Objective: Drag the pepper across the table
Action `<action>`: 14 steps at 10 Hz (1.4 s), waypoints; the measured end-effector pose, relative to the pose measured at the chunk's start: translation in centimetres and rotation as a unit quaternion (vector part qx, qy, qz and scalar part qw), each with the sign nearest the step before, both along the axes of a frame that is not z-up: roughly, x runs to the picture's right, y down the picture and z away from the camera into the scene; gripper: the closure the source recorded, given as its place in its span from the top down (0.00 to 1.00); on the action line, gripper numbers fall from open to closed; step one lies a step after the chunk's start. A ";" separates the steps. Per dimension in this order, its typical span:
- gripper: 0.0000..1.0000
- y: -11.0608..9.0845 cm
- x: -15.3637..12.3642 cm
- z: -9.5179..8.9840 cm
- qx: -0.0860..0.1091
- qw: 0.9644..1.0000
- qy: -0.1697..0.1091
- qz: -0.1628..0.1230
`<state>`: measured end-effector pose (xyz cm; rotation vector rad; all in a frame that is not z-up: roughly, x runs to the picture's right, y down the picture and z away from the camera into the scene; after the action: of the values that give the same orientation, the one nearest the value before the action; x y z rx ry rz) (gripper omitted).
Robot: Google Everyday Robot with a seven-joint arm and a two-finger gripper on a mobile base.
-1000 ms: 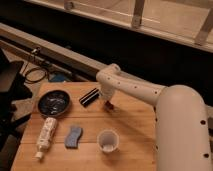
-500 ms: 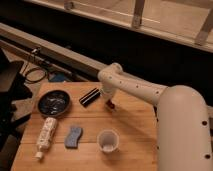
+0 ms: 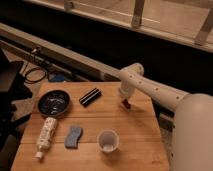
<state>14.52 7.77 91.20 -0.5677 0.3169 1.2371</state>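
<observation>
Camera view: end effector (image 3: pixel 125 102) at pepper (image 3: pixel 128 105) on table (image 3: pixel 135 135).

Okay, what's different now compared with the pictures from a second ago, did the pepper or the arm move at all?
The arm has moved to the right. The gripper is still down at the pepper near the table's far right edge, and the pepper has shifted with it. The black block, dark bowl, bottle, blue sponge and cup all lie where they were.
</observation>
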 end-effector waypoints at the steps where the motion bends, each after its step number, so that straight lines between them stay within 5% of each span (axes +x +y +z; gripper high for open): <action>1: 0.00 0.2 2.4 0.0 -0.004 1.000 0.018 0.024; 4: 0.00 1.2 8.5 0.0 -0.022 0.993 0.072 0.091; 7: 0.06 3.1 11.9 0.3 -0.046 0.978 0.125 0.162; 8: 0.15 2.9 11.8 0.3 -0.044 0.978 0.126 0.163; 10: 0.22 2.4 10.5 0.3 -0.042 0.984 0.108 0.138; 14: 0.22 2.0 11.4 0.2 -0.042 0.982 0.114 0.144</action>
<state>25.96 9.82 91.43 -0.5582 0.4935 1.5792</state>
